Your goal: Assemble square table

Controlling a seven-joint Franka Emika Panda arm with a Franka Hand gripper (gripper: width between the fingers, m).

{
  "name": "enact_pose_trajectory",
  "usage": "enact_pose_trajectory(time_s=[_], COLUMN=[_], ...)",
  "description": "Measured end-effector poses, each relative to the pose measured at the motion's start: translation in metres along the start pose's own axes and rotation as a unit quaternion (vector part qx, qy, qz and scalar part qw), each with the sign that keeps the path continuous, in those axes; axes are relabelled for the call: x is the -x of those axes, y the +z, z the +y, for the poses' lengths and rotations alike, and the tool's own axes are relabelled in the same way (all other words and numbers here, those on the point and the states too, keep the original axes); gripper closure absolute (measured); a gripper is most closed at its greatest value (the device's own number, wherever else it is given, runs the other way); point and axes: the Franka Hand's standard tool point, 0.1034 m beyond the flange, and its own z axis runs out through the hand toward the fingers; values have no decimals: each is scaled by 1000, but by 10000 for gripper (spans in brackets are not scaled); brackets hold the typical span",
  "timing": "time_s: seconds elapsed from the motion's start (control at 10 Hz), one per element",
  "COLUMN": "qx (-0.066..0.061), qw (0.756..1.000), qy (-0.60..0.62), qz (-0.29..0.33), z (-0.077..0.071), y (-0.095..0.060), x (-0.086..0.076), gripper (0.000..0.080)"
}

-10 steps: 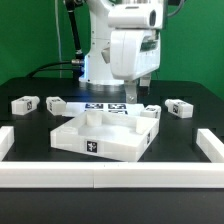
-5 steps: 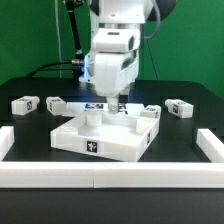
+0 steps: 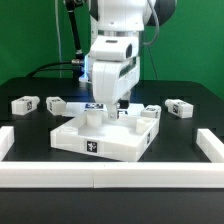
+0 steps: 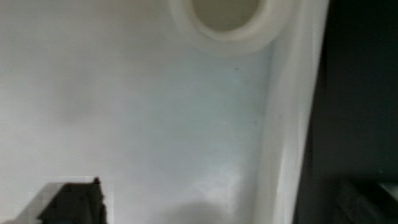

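Observation:
The square table top [image 3: 100,140] is a white tray with a raised rim and a black-and-white tag on its front wall. It lies mid-table in the exterior view. My gripper [image 3: 119,106] hangs low over its back part. In the wrist view the top's flat white face [image 4: 143,110] fills the frame, with a round corner socket [image 4: 231,15] and the rim [image 4: 295,120]. My gripper [image 4: 222,205] is open and empty, its dark fingertips [image 4: 71,200] far apart and the rim between them. Small white tagged leg blocks lie at the exterior view's left [image 3: 24,103] [image 3: 55,103] and right [image 3: 178,107] [image 3: 150,113].
Long white border rails run along the front [image 3: 100,176], the exterior view's left [image 3: 5,140] and its right [image 3: 210,146]. The marker board [image 3: 90,106] lies behind the table top, partly hidden by the arm. The table surface is black.
My arm has moved toward the exterior view's left and come down, from above the tray's back right corner to low over its back middle. The parts have not moved.

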Motion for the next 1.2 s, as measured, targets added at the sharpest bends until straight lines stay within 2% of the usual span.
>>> enact_pose_trajectory(time_s=[0.1, 0.2, 0.5, 0.7, 0.8, 0.9, 1.0, 1.1, 1.2], qx=[-7, -9, -10, -10, -11, -11, -10, -9, -9], qw=[1000, 1000, 1000, 1000, 1000, 1000, 1000, 1000, 1000], qy=[2, 2, 2, 3, 3, 3, 3, 3, 3], qz=[-1, 0, 0, 0, 0, 0, 0, 0, 0], z=[-3, -3, -4, -4, -4, -4, -3, -3, -3], y=[8, 14, 17, 17, 17, 17, 17, 16, 16], x=[0, 0, 0, 0, 0, 0, 1, 0, 0], gripper=[150, 150, 180, 463, 463, 657, 657, 745, 745])
